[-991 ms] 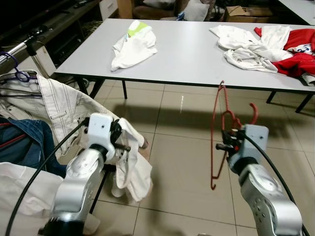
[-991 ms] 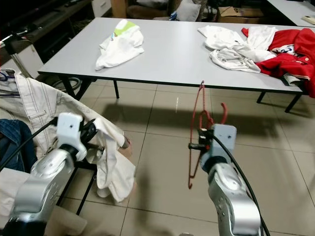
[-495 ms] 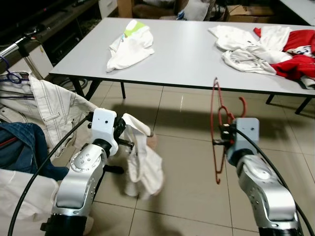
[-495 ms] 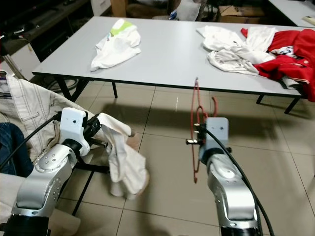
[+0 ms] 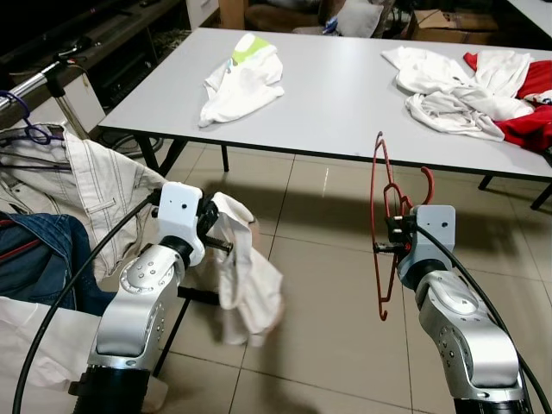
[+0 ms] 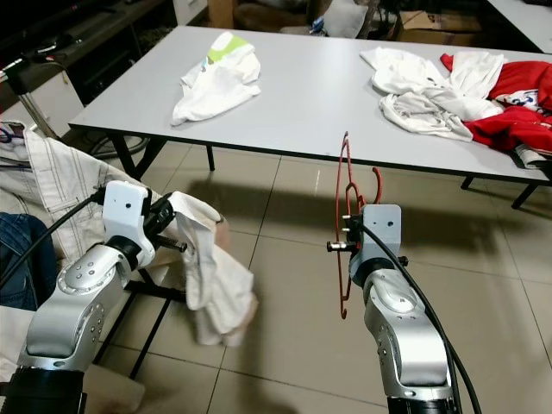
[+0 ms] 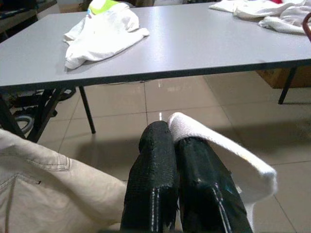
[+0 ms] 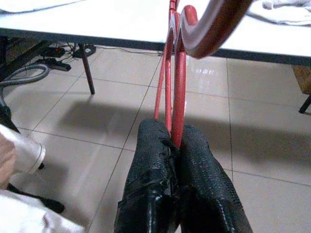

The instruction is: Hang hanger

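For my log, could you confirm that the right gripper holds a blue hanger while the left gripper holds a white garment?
Not quite: the hanger pinched by the right gripper is red, not blue, as the right wrist view shows. The left gripper does hold a white garment.

Pale glossy floor tiles (image 5: 328, 285) underfoot, catching a spot of light below the long grey table (image 5: 345, 95) on its dark legs. White clothes (image 5: 243, 76) lie near the tabletop's left edge, a white and red heap (image 5: 483, 95) at the right; cardboard boxes (image 5: 448, 21) beyond.
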Robot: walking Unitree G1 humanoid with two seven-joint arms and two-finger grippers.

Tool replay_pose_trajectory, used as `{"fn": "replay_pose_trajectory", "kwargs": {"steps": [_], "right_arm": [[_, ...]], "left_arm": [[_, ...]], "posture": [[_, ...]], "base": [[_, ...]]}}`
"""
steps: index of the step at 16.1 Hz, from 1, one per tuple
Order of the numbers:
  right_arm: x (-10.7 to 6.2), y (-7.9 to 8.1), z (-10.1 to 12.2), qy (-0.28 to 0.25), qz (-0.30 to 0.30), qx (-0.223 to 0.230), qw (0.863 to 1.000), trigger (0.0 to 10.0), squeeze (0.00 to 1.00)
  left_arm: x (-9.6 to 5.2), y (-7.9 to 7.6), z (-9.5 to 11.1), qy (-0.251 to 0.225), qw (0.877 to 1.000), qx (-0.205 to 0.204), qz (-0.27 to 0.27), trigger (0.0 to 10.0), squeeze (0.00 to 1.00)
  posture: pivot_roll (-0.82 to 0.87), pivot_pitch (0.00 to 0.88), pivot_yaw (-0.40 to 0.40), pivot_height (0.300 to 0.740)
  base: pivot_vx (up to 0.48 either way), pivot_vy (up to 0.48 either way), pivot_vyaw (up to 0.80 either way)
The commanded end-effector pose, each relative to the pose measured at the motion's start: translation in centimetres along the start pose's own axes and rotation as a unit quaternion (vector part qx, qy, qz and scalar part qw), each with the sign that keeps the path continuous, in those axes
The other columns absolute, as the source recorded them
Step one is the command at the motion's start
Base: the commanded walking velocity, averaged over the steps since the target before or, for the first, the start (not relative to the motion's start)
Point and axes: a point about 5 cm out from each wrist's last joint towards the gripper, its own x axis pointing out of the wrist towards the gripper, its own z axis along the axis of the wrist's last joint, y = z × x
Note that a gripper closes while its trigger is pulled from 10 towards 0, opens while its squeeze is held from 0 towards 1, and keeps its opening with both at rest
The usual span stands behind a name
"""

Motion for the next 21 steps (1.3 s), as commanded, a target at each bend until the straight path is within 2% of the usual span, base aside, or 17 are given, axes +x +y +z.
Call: {"fn": "replay_pose_trajectory", "kwargs": {"steps": [1,21], "right_arm": [[0.0,0.0,0.5,-0.011,0.002,0.002,1.000,10.0,0.00],[1.0,1.2,0.8,-0.014,0.040,-0.002,0.999,10.0,0.00]], "left_arm": [[0.2,0.2,0.2,-0.004,1.000,-0.006,0.000,10.0,0.00],[-0.4,0.9,0.1,-0.010,1.000,-0.015,0.018,10.0,0.00]], "posture": [[-0.04,0.023,0.054,0.740],[-0.03,0.007,0.021,0.740]], "base": [[0.277,0.000,0.00],[0.338,0.000,0.00]]}}
